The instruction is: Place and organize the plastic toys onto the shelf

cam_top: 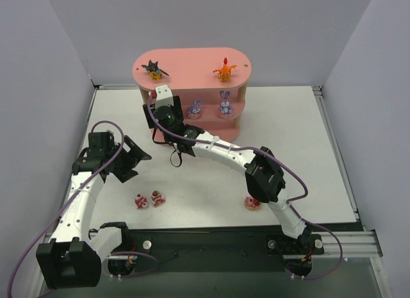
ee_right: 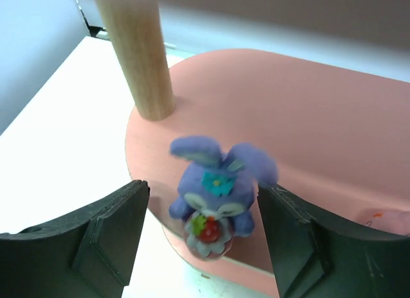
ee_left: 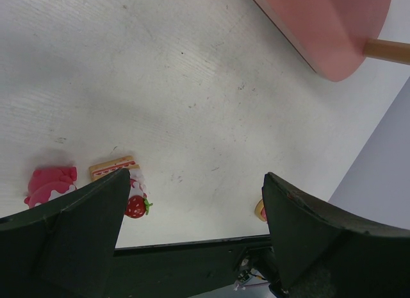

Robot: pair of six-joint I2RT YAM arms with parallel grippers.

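The pink shelf [cam_top: 192, 62] stands at the back. On its top board are a black bat-like toy [cam_top: 154, 69] and an orange toy [cam_top: 224, 69]; two purple bunnies [cam_top: 195, 108] [cam_top: 225, 104] stand on the board below. My right gripper [cam_top: 161, 102] is at the shelf's left end. It [ee_right: 202, 194] is open around a third bunny [ee_right: 216, 186], which rests on the board's front edge beside a wooden post [ee_right: 138, 54]. Three red-and-white toys [cam_top: 141, 201] [cam_top: 157, 198] [cam_top: 252, 203] lie on the table. My left gripper [cam_top: 134, 161] hovers open and empty above the table [ee_left: 192, 86].
The right arm [cam_top: 224, 154] stretches diagonally across the table's middle. In the left wrist view, two red-and-white toys [ee_left: 51, 182] [ee_left: 131, 189] lie by the left finger and a third [ee_left: 260, 210] peeks out beside the right one. Walls enclose three sides.
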